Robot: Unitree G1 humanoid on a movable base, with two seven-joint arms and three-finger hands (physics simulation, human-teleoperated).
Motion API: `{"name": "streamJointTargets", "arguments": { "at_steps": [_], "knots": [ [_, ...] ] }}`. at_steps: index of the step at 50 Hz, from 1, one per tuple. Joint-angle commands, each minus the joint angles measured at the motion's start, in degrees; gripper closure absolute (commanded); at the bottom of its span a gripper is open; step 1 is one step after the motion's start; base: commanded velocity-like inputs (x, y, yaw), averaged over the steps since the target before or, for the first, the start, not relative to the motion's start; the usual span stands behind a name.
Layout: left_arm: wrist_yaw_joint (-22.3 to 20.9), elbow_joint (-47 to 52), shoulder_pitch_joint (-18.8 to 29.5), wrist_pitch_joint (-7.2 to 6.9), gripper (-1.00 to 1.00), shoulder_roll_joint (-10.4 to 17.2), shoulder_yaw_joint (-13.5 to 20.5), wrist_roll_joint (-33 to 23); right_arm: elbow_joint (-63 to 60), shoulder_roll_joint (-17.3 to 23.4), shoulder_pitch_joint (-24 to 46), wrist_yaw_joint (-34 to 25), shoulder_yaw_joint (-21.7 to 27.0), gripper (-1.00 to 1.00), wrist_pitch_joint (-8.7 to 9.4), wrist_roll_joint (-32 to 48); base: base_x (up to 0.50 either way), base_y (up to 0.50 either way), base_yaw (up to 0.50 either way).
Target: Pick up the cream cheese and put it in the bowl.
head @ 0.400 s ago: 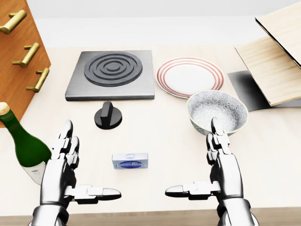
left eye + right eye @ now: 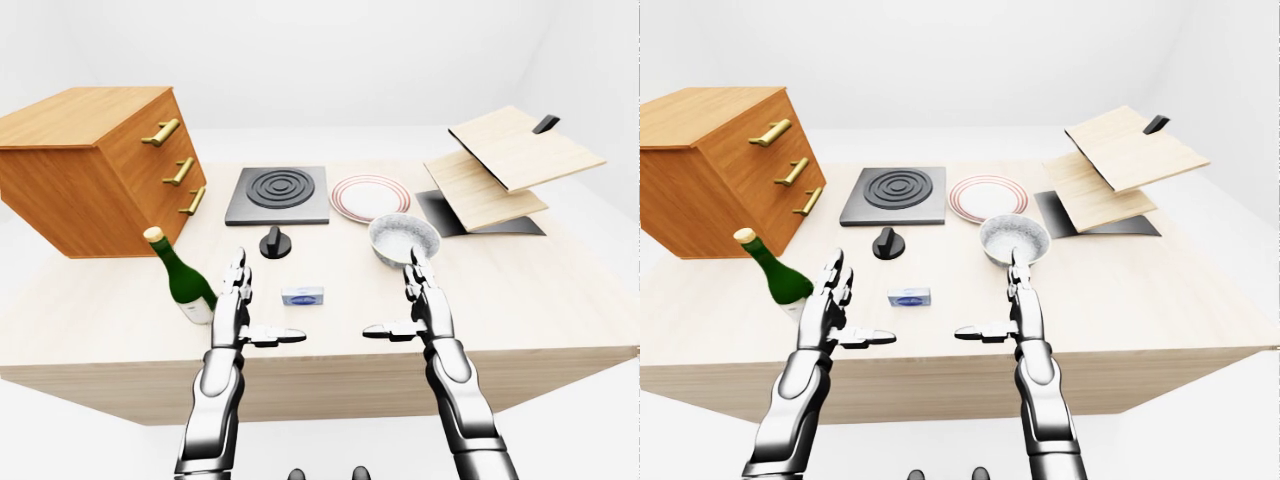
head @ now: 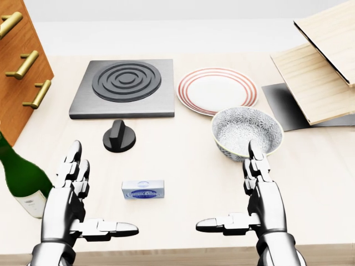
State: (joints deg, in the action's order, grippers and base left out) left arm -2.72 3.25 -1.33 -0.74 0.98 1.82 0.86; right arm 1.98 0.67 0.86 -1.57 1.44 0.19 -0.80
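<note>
Hands first: your left hand (image 3: 75, 202) and right hand (image 3: 256, 202) both hang over the near edge of the table (image 3: 183, 160), fingers held together, thumbs pointing inward toward each other, neither holding anything. So you are at the reach step, and nothing of the task is done yet.

Cream cheese (image 3: 143, 189) lies flat on the table between the two hands, nearer your left one: it sits just right of the left fingers and a little above the left thumb in the head view, touching neither. Your right hand is well apart from it, off to the picture's right.

My judgement is that the next move calls for bringing one hand over the box, lowering it, and closing the fingers across its narrow sides. The box is low and flat, so a shallow grip could slip.

Just above your right fingertips stands the bowl (image 3: 247, 131), upright and empty, up and to the right of the box. The carry would be short. At the left edge the green bottle (image 3: 22, 177) stands close beside your left hand; mind it if that arm swings out.

Farther up lie the black knob (image 3: 118, 136), the stove plate (image 3: 125, 87) and the striped plate (image 3: 217, 91), all clear of the path.
</note>
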Motion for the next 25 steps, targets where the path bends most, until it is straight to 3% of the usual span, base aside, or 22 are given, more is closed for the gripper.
{"name": "streamJointTargets", "arguments": {
  "at_steps": [1, 15, 25],
  "knots": [
    [-0.4, 0.9, -0.3, -0.52, -1.0, 0.0, 0.1, 0.1, 0.3, 0.2, 0.3, -0.1, 0.3, -1.0, 0.5, -0.3, 0.0, -0.42, 0.0],
    [-0.6, 1.1, -0.5, -0.62, -1.0, 0.1, 0.4, 0.3, 0.8, 0.1, 0.2, 0.0, 0.1, -1.0, -0.3, 0.0, 0.0, -0.41, 0.0],
    [-0.6, 0.2, -0.2, -0.16, -1.0, 0.2, 0.7, 0.1, 0.6, 0.2, 0.0, -0.1, 0.0, -1.0, -1.17, 0.1, 0.0, -0.07, 0.0]
  ]
}}
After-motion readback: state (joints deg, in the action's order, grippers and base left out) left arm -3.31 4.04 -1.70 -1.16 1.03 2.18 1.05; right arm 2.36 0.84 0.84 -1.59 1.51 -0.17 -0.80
